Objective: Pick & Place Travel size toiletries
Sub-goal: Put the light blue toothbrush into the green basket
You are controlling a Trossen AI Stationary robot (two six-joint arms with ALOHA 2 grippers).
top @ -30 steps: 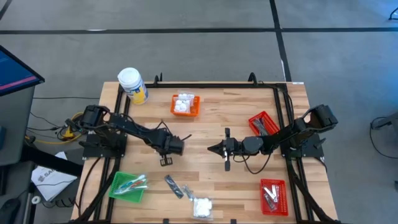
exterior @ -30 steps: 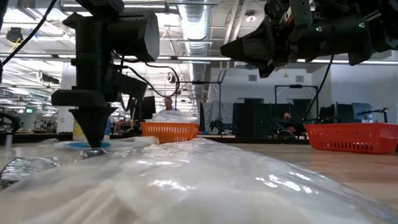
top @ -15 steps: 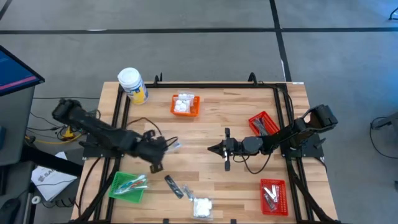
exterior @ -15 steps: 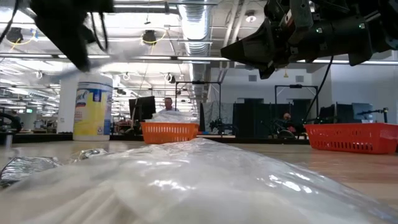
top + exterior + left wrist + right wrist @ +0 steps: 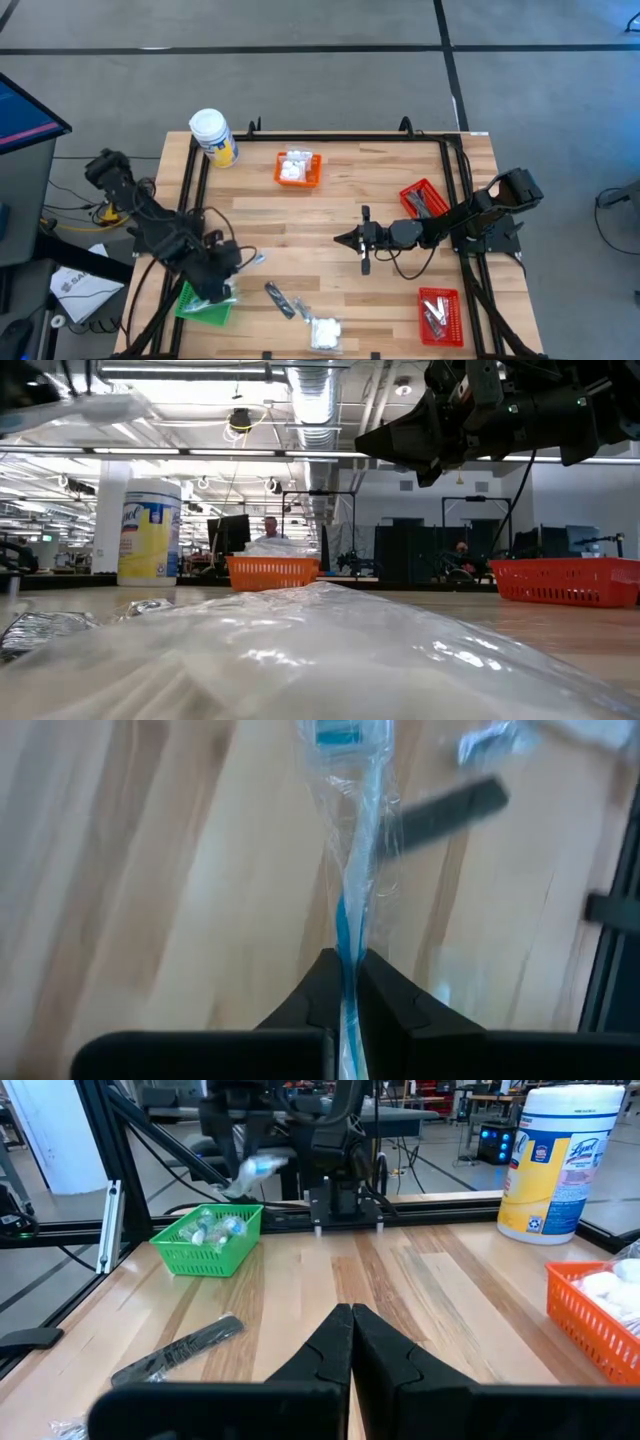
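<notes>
My left claw is pinched tight on a thin clear-wrapped stick with a blue and white core, most likely a toothbrush; the wrapper trails out ahead of the tips. Seen from above, the claw hangs just over the inner edge of the green basket, with the stick's free end poking away from the basket toward the middle of the table.

The step in hand, as I judge it, is dropping this stick into the green basket, which already holds similar clear-wrapped pieces. To do it well I should bring the claw further over the basket's centre, so the whole length of the stick clears the rim, turn it to lie along the basket's long side, and lower before letting go. The crinkly wrap may cling to my tips, so I should open fully and lift straight up.

Beside the green basket, toward the table's near edge, a slim dark sachet and a white lumpy packet wait on the wood.

My right claw is closed on nothing, parked well above the middle of the table, well apart from the basket.
</notes>
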